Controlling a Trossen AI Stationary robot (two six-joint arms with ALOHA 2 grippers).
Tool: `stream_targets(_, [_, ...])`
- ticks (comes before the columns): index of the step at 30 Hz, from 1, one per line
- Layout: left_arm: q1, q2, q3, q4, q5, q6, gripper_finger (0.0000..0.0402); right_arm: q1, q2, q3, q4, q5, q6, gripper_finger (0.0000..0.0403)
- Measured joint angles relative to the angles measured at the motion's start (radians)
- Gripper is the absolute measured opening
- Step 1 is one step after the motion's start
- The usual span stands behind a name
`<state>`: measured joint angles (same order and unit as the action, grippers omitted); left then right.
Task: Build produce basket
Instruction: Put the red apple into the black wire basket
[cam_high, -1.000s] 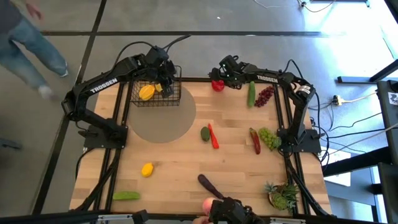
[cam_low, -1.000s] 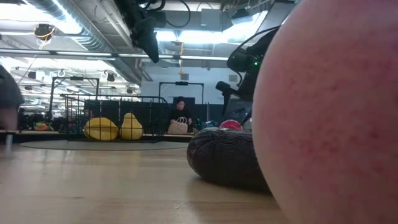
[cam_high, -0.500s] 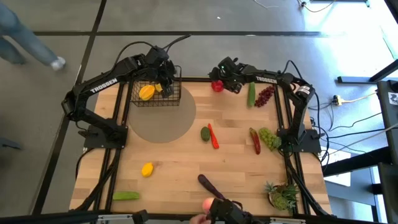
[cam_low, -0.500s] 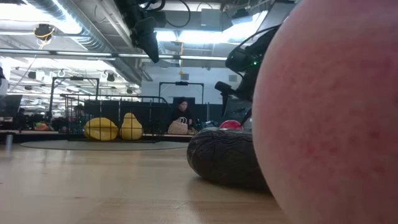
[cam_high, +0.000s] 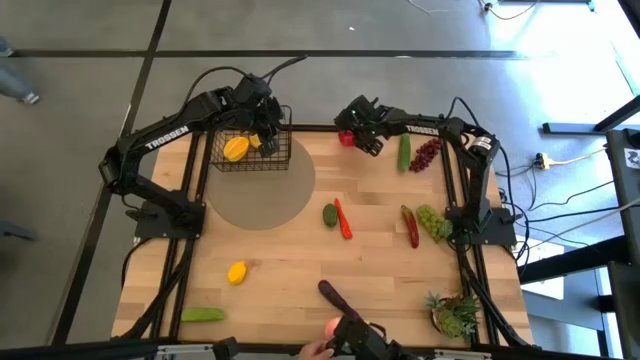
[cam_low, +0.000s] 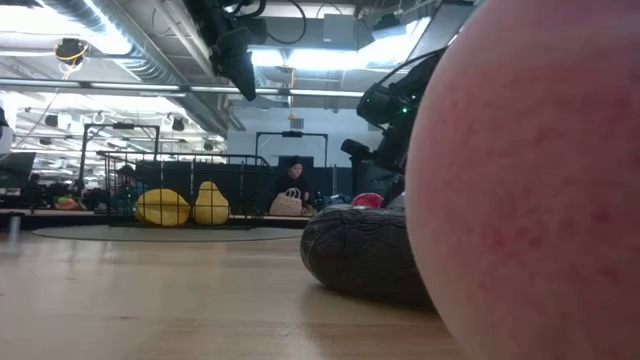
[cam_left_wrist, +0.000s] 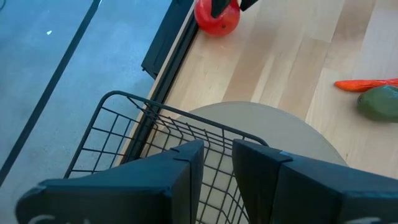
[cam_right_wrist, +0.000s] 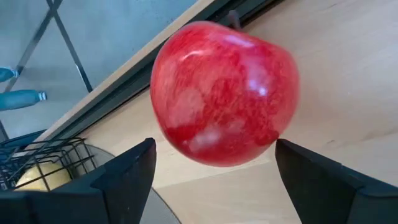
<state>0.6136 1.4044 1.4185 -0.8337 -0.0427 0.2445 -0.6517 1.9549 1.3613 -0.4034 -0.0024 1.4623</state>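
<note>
Where the high view looks down on the table (cam_high: 300, 250), the basket (cam_high: 250, 150) sits at the far left edge on a round mat (cam_high: 262, 195), holding yellow fruit, with the left gripper (cam_high: 268, 128) well above it. The right gripper (cam_high: 362, 137) hovers by the red apple (cam_high: 345, 137) at the far edge. Low view: a pink peach (cam_low: 530, 180) and dark eggplant (cam_low: 365, 250) fill the foreground. Left wrist view: the narrowly parted fingers (cam_left_wrist: 180, 180) hang above the basket. Right wrist view: the widely spread fingers (cam_right_wrist: 134, 168) flank the apple without touching it.
</note>
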Motion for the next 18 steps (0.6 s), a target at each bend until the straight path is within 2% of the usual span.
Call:
stream_targets(3, [0.0,0.0,0.0,0.0,0.0,0.0,0.0075,0.001,0.0,0.0,0.028,0.0,0.022,0.0318])
stream_targets(7, [0.0,0.0,0.0,0.0,0.0,0.0,0.0075,0.004,0.0,0.0,0.035,-0.011,0.129,0.032])
stream_targets(14, [0.0,0.0,0.0,0.0,0.0,0.0,0.0075,0.004,0.0,0.0,0.101,-0.013,0.134,0.0332])
stream_targets(18, [0.0,0.0,0.0,0.0,0.0,0.0,0.0075,0.006,0.0,0.0,0.121,-0.05,0.117,0.0333])
